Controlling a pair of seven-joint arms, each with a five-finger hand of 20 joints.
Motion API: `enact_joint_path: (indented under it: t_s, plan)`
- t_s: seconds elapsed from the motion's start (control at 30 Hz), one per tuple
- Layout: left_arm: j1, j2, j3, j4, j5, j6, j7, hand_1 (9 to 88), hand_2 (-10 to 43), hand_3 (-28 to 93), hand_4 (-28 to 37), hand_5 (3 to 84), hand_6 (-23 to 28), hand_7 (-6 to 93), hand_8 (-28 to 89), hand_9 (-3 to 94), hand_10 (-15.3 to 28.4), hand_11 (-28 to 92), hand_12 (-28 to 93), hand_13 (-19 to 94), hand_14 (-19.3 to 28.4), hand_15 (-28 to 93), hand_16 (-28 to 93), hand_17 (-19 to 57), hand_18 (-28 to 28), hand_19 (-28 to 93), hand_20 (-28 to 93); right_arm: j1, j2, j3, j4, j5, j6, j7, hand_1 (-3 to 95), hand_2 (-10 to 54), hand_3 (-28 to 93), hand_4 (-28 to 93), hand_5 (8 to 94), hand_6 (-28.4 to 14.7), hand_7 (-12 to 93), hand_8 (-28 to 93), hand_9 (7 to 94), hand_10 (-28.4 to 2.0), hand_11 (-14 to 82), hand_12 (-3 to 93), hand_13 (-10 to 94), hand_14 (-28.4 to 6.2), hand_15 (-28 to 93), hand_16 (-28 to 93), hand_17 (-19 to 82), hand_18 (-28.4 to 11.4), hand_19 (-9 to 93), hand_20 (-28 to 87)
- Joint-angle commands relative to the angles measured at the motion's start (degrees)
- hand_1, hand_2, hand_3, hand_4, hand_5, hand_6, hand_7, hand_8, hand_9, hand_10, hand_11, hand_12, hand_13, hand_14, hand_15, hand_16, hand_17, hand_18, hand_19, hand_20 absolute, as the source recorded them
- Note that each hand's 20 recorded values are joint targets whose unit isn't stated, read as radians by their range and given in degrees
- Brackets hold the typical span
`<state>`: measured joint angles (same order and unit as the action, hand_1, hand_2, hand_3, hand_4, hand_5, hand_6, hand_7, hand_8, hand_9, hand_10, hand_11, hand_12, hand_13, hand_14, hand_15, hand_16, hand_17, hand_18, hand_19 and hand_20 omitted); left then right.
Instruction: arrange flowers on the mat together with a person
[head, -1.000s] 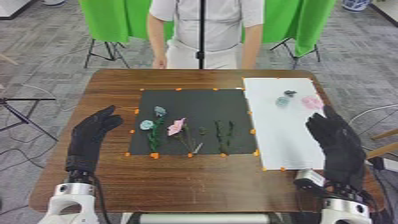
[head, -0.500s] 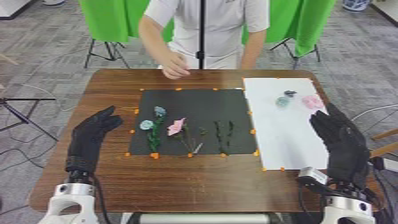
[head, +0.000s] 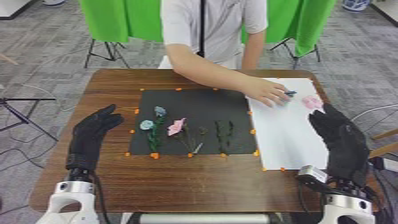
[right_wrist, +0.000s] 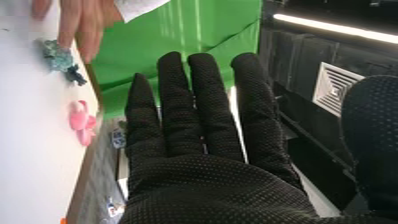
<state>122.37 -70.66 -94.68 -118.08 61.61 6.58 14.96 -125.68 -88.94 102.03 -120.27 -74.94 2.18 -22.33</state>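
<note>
Green cloth (head: 107, 22) backs a brown wooden desk (head: 195, 182) as a person's hand (head: 266, 91) touches a ruffled teal flower (right_wrist: 57, 56) on white sheeting (head: 293, 137), risking collision if the robot's empty, straight-fingered, black-gloved right hand (head: 339, 135) seeks the pink flower (head: 313, 102) nearby.
</note>
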Motion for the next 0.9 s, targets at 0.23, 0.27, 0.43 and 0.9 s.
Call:
enact_joint_path:
  t_s: [0.23,0.27,0.43,0.9]
  plan:
    - [0.9,-0.42,-0.60,0.02,-0.29,-0.18,-0.60,25.0,4.8,65,-22.0,47.5,3.9,14.3,-6,47.1,13.7,22,15,38,17.5,19,4,5.7,12.6,11,18,-0.5,0.3,-1.0,-0.6,-0.6,1.8,0.3,11.0,5.5,81,-18,51.1,-0.6,13,-10,52.0,-15.4,6.5,12.1,44,-14.1,14,18,24,-13.2,7,33]
    - [1.0,-0.43,-0.65,0.00,-0.34,-0.07,-0.55,25.0,4.8,65,-22.0,47.4,3.9,14.3,-6,47.1,13.6,22,15,38,17.5,19,4,5.6,12.6,11,18,-0.4,0.3,-1.0,-0.6,-0.7,1.7,0.3,11.1,5.5,81,-18,51.2,-0.7,13,-10,52.1,-15.4,6.5,12.1,44,-14.1,14,18,24,-13.2,7,33]
    - [1.2,-0.48,-0.94,-0.04,-0.44,-0.10,-0.58,25.0,4.8,65,-21.9,47.5,3.9,14.3,-6,47.0,13.7,22,15,38,17.4,19,4,5.6,12.6,11,18,-0.4,0.4,-0.9,-0.6,-0.7,2.0,0.2,11.2,5.6,81,-18,51.6,-0.7,13,-10,52.6,-15.4,6.6,12.3,45,-14.2,14,19,25,-13.2,7,33]
    - [0.7,-0.07,-0.89,0.28,-0.48,-0.64,-0.61,24.9,4.5,65,-22.0,47.4,3.9,14.3,-6,47.0,13.6,22,15,38,17.5,19,4,5.3,12.9,11,18,-0.1,0.7,-0.8,-0.5,-0.8,1.9,0.1,11.3,5.7,81,-18,52.5,-0.8,14,-10,53.2,-15.4,6.7,12.3,46,-14.3,14,19,25,-13.2,8,34]
